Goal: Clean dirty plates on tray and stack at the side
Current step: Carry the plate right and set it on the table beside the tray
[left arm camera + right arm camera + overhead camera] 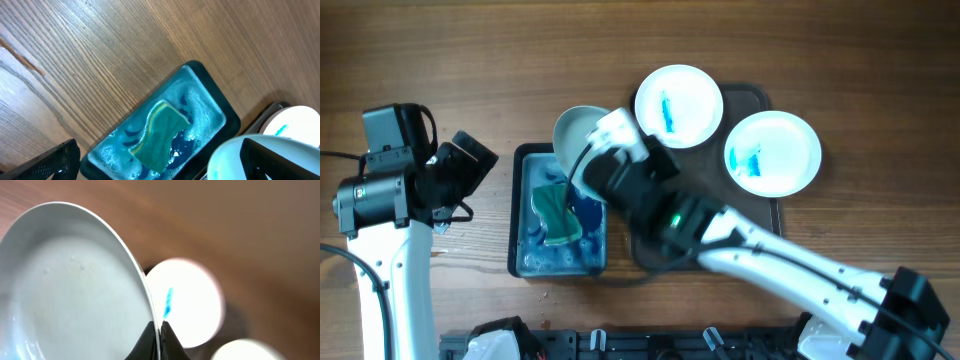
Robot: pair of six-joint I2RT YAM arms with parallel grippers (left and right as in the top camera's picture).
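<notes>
My right gripper (159,330) is shut on the rim of a plain white plate (70,285) and holds it tilted on edge above the blue tub; the plate also shows in the overhead view (575,128) and the left wrist view (227,160). Two more white plates with blue smears, one (678,105) and the other (773,152), lie on the dark brown tray (757,98). My left gripper (160,172) is open and empty, hovering above the table left of the tub.
A blue tub (532,258) of soapy water holds a green sponge (558,215), left of the tray; both show in the left wrist view, tub (200,80) and sponge (160,135). Bare wooden table (440,60) lies around.
</notes>
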